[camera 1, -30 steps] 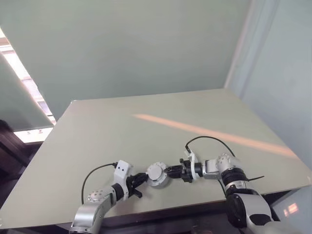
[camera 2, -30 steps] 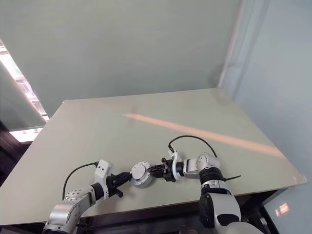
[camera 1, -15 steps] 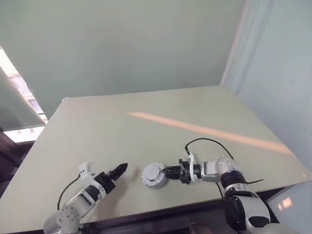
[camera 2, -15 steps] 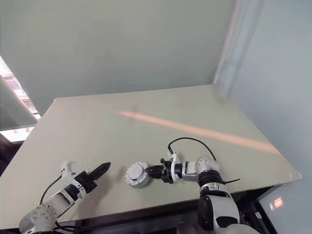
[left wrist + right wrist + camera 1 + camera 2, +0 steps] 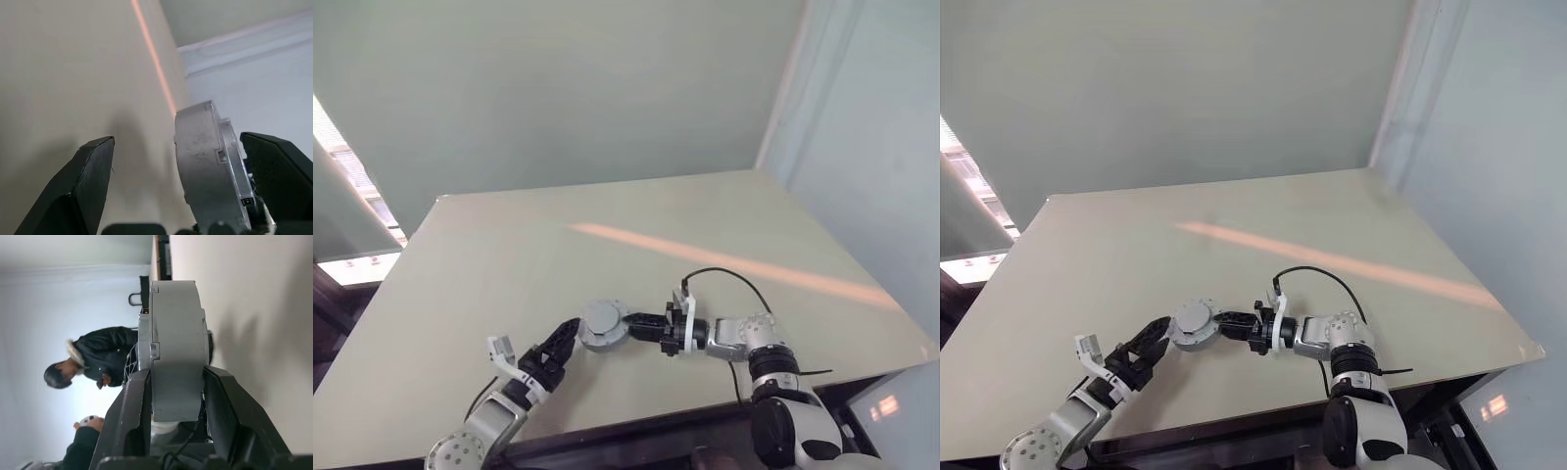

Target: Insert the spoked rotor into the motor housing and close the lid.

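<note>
Head views: pale green counter (image 5: 509, 264) with an orange light streak across it. Right end effector (image 5: 631, 324) points toward the robot's left, its black fingers closed on the edge of a round grey motor housing (image 5: 603, 324), held above the counter near its front edge. Flat lid face is toward the camera. Left end effector (image 5: 560, 345) sits just beside the housing on its left, fingers spread wide, nothing in them, tips close to the housing rim; cannot tell if touching

Left wrist view: the two black fingers (image 5: 83, 186) stand far apart, empty. The grey housing (image 5: 205, 166) is seen edge-on between them, nearer one finger, with the counter (image 5: 58, 73) behind it and the orange streak running away

Right wrist view: both fingers (image 5: 132, 416) clamp the housing (image 5: 176, 347) on its two flat faces, edge toward the camera, a seam visible along the rim. Counter (image 5: 244, 293) on one side. A person in a dark jacket (image 5: 98, 357) is in the background beyond the counter
</note>
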Robot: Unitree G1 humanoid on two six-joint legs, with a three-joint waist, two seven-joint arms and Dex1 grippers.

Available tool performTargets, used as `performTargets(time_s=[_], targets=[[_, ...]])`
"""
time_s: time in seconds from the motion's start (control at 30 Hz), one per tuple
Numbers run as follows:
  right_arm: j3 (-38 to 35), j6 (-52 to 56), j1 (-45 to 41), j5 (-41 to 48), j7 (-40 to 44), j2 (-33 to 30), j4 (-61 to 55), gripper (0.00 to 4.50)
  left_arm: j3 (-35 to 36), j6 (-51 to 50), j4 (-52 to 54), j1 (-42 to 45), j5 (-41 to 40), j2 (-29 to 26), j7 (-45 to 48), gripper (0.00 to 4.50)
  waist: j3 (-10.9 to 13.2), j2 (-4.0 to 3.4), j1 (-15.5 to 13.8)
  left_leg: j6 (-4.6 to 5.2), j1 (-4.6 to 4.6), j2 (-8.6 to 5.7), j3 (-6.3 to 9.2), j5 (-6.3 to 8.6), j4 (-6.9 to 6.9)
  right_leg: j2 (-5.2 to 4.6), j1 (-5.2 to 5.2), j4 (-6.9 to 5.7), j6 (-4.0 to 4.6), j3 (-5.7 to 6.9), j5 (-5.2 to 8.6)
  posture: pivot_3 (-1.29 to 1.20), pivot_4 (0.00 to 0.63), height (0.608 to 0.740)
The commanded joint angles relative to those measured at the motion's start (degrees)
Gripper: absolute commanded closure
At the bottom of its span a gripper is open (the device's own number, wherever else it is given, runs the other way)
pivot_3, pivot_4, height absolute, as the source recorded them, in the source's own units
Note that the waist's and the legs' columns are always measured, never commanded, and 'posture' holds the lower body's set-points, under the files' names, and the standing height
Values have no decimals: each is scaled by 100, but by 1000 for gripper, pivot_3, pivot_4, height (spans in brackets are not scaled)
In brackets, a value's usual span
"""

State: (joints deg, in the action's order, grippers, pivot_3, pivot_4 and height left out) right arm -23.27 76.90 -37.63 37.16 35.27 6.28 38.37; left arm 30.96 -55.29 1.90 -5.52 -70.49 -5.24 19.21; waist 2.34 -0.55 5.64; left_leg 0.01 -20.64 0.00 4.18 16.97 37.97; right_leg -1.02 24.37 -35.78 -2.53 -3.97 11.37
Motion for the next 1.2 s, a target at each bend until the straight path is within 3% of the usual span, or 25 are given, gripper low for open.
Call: performTargets(time_s=[0.03,0.47,0.57,0.73,1.2], targets=[[32,120,-234,386,44,121,-458,3255,8,-15,312,54,-577,125,-141,83,0,0,-3,0,0,0,-1,0,1,0,0,0,0,-1,0,0,0,740],[232,179,-248,398,-70,201,-710,3255,-624,5,231,15,-899,303,-234,83,-1,1,-1,-1,0,-1,-5,0,8,4,-3,-1,3,-6,-2,0,0,740],[259,184,-224,423,-84,183,-738,3255,-617,57,173,14,-929,309,-285,644,-1,1,-1,0,1,1,-4,-1,9,6,-3,-2,5,-6,-3,0,0,740],[273,205,-193,452,-115,155,-779,3255,-560,194,142,27,-1061,364,-388,2272,-1,1,-3,0,-1,1,-6,-1,12,7,-3,-2,6,-7,-4,0,0,740],[420,-407,-55,370,-142,232,-890,3255,-755,475,299,-20,-1287,441,-610,2383,-2,2,-2,0,0,0,-8,-1,13,7,-5,-2,7,-10,-5,0,0,740]])
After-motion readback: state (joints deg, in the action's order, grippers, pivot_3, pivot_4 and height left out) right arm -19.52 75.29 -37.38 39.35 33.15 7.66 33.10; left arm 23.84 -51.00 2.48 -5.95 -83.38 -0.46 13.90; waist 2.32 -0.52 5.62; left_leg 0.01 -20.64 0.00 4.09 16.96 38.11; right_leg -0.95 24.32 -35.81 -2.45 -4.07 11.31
